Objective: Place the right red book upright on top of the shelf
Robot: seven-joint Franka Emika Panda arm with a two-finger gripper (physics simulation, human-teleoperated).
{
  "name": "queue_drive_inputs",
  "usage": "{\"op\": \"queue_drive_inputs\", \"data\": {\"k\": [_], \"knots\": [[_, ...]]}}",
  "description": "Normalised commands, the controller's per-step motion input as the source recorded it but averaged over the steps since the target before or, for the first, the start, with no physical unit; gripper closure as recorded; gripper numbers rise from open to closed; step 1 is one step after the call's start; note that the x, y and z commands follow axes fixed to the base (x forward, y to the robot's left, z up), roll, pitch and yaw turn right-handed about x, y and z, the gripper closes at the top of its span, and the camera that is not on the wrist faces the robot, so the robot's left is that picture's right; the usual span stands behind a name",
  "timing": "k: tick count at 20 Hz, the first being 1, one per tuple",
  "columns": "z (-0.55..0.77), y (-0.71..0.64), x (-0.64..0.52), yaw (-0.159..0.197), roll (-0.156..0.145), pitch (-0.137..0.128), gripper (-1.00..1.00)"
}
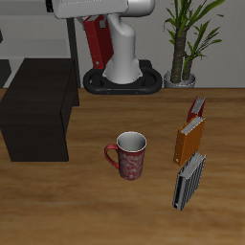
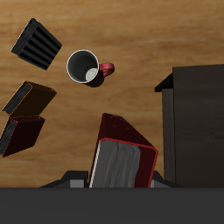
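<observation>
The jaws (image 2: 122, 179) are clamped on the right red book (image 2: 122, 157), a dark maroon hardcover. In the wrist view its white page edges face the camera and the covers sit between the two fingers, so it hangs lifted off the counter (image 2: 131, 35). In the exterior view the book (image 1: 94, 43) shows only partly, high up beside the robot's white arm near its base. It is probably held this way, gripped across its thickness, so that it can be lowered standing on one edge.

Just beside the held book, lower down, is the shelf (image 2: 197, 122), a wide matte black box with a flat bare top (image 1: 38, 91). The book is not yet over it.

Farther from the jaws, on the wooden counter, stand a red patterned mug (image 1: 129, 155), an orange book (image 1: 189, 142), a smaller red book (image 1: 196, 107) and a dark ribbed object (image 1: 189, 180).

Behind the counter, a potted plant (image 1: 187, 38) stands against a pale wall.
</observation>
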Motion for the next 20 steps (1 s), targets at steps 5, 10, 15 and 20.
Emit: {"op": "queue_drive_inputs", "data": {"k": [5,10,15,20], "knots": [[0.11,-0.41,-0.11,0.001,-0.033,-0.005,1.0],[0.13,-0.49,-0.04,-0.046,-0.059,0.007,1.0],[0.08,-0.43,-0.01,-0.007,-0.047,0.016,1.0],[-0.02,-0.41,0.09,-0.007,-0.039,0.054,1.0]]}}
